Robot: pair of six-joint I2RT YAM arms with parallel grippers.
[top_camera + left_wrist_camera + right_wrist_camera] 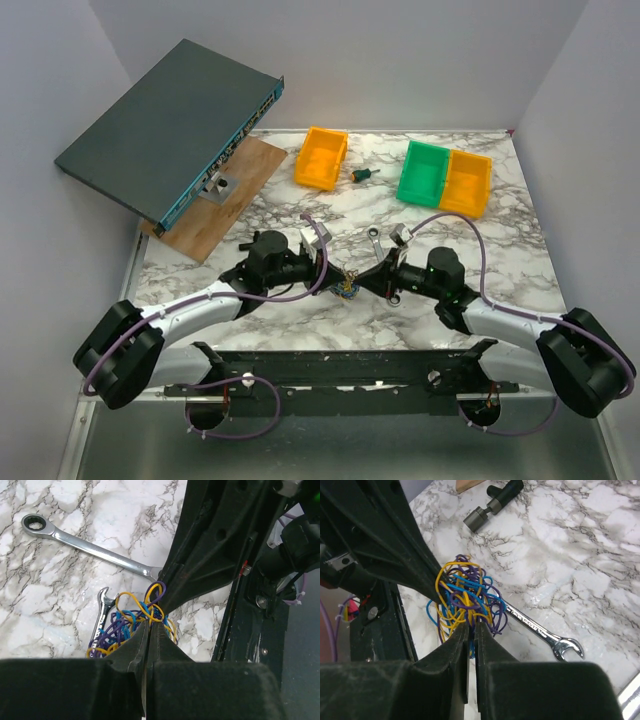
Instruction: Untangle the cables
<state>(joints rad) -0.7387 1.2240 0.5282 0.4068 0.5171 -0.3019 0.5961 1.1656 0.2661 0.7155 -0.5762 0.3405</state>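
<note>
The cables (347, 288) are a small tangle of thin blue, yellow and purple wires at the middle of the marble table, between both grippers. In the left wrist view my left gripper (150, 624) is shut on the near side of the cables (131, 622). In the right wrist view my right gripper (471, 625) is shut on strands at the near edge of the cables (465, 597). The two grippers (330, 280) (362, 284) meet tip to tip over the tangle, each pinching it from its own side. The cables hang above a silver wrench (540, 630).
A second ratchet wrench (85, 545) lies beyond the tangle. An orange bin (321, 157), a green bin (425, 171) and an orange bin (466, 182) stand at the back. A small screwdriver (364, 175) lies between them. A network switch (170, 128) leans on a wooden board (215, 200) at back left.
</note>
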